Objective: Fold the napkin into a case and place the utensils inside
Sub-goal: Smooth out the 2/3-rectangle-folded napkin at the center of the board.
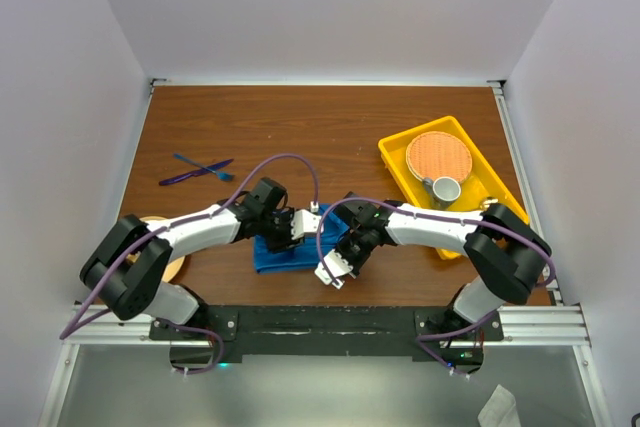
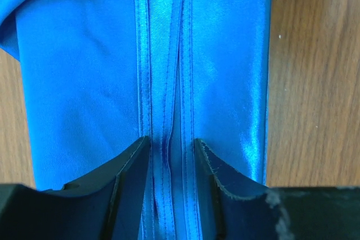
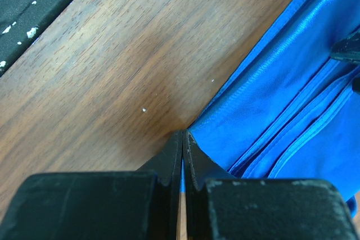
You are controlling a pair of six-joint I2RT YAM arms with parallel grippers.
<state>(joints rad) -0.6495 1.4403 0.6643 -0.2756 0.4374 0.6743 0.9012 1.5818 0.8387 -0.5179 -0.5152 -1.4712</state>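
Left gripper (image 2: 171, 143), jaws apart, straddles twin hems at the napkin's (image 2: 84, 82) end farther from the yellow tray (image 1: 395, 162). Folded to a blue band, the napkin lies left of that tray, long axis left to right. Right gripper (image 3: 183, 134) is pinched on its tray-side corner.

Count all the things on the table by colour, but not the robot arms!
Blue: 2, the napkin and the blue utensil
Purple: 1, the purple utensil
Yellow: 1, the tray
Orange: 1, the woven mat in the tray
Grey: 1, the cup in the tray
Tan: 1, a round disc, mostly hidden
Total: 7
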